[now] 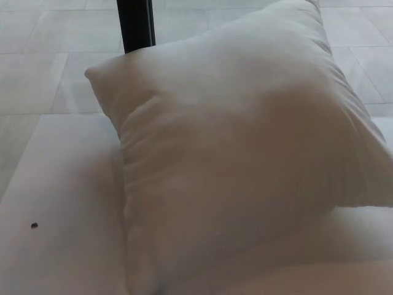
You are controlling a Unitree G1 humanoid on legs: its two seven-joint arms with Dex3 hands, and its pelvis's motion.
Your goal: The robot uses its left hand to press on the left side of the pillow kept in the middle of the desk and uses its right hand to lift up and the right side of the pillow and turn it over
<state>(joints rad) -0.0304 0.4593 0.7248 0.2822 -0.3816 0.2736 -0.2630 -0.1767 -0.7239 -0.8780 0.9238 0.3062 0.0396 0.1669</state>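
Head view: we see pillow (245, 166) lying still, filling the desk (55, 203) from middle to right edge. Neither hand shows; their state unknown. Turnover unfinished, we judge.

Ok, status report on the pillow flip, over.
Neither hand in view. White pillow resting on the desk, filling the frame. Only a small dark speck beside it.

pillow (239, 160): plain white | desk (55, 184): white | post (135, 24): black | floor (37, 74): pale grey tiles
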